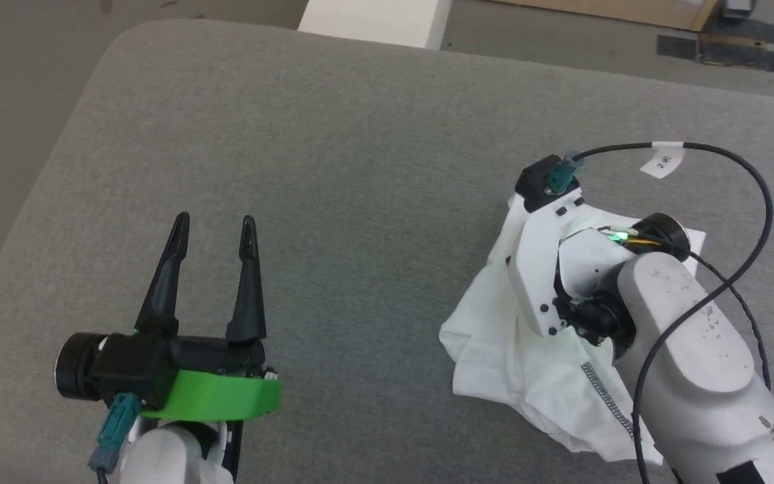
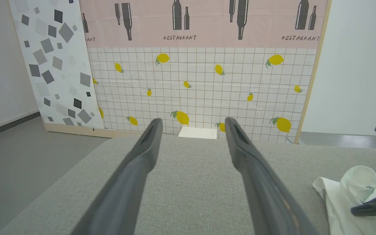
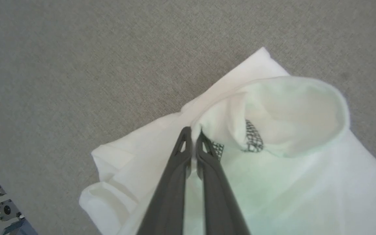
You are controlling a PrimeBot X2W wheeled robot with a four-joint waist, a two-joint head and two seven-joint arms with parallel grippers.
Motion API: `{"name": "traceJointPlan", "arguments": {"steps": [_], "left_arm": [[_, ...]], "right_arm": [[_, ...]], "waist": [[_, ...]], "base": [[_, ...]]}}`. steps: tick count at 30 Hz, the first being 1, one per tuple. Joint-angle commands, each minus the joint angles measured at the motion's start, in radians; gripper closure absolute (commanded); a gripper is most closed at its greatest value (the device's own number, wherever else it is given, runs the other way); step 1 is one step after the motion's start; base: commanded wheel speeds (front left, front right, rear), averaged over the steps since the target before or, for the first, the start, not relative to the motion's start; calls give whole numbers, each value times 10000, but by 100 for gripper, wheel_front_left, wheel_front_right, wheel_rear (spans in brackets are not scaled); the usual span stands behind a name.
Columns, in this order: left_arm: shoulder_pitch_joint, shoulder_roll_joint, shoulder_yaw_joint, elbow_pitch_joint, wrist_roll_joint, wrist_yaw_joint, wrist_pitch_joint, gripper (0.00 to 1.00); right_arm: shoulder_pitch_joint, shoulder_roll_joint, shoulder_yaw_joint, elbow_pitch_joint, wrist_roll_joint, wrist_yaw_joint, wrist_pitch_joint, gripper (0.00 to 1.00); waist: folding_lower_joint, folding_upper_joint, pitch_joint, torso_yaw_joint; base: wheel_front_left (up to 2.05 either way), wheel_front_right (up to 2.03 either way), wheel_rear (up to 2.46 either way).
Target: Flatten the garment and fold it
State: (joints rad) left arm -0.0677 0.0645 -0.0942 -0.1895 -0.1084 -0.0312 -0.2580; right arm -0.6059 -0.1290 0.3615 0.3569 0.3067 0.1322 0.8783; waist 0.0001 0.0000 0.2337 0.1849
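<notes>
Item inspected: the shirt (image 1: 514,349) lies crumpled in a heap on the right half of the grey cloth-covered table (image 1: 360,134), toward the near edge, not flattened and not folded. A grey-black stitched seam (image 1: 605,396) shows on its near side. The right gripper (image 3: 193,133) points down into the heap, fingers pressed together on a fold of white cloth beside a raised, rounded loop of fabric (image 3: 299,107). The left gripper (image 1: 214,225) sits over the near left part of the table, fingers spread wide, holding nothing, well apart from the shirt. A white box (image 1: 373,20) stands beyond the far edge.
</notes>
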Motion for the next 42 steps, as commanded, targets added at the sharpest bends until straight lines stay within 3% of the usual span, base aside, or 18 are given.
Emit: {"name": "traceJointPlan", "arguments": {"steps": [1,3,4,5,9,15,21,24,29,35,42], "left_arm": [[-177,-64,-27,-58,-90,-63,-38,0],[-197,-83,-49,-103,-94,-80,-38,0],[-202,-91,-51,-127,-90,-87,-38,0],[-202,-97,-49,-141,-86,-92,-38,0],[-133,-110,31,-148,-20,-129,-38,0],[19,-114,174,-19,118,-282,-38,0],[212,-46,371,9,259,-394,-38,0],[329,-37,509,-87,315,-380,-38,0],[444,-40,595,-285,409,-391,-38,0],[394,-49,574,-347,534,-428,-38,0],[285,-71,494,-279,559,-424,-38,0]], "right_arm": [[-129,130,-74,295,-105,-15,-176,100],[-162,250,-105,723,-324,-15,-442,100],[-185,305,-78,936,-433,-15,-588,76],[-215,338,-8,1073,-511,-15,-705,0],[-412,541,390,1316,-325,-15,-1277,0],[-698,668,1003,536,568,-15,-2160,0],[-171,-60,56,-1041,667,-15,-2904,0],[610,-670,-950,-1707,-153,-15,-2747,0],[2348,-998,-2192,-2391,-1148,-15,-1963,0],[3680,-470,-2584,-2600,-1215,-15,-1253,0],[3683,0,-2306,-1919,-1228,-15,-1311,0]], "waist": [[-1,0,211,280],[-1,0,233,322],[-1,0,236,326],[-1,0,231,325],[-1,0,102,131],[-1,0,-306,-459],[-1,0,-772,-1236],[-1,0,-892,-1588],[-1,0,-892,-1846],[-1,0,-624,-1871],[-1,0,-328,-1594]], "base": [[0,0,0],[0,0,0],[0,0,0],[0,0,0],[0,0,0],[0,0,0],[0,0,0],[0,0,0],[0,0,0],[0,0,0],[0,0,0]]}}
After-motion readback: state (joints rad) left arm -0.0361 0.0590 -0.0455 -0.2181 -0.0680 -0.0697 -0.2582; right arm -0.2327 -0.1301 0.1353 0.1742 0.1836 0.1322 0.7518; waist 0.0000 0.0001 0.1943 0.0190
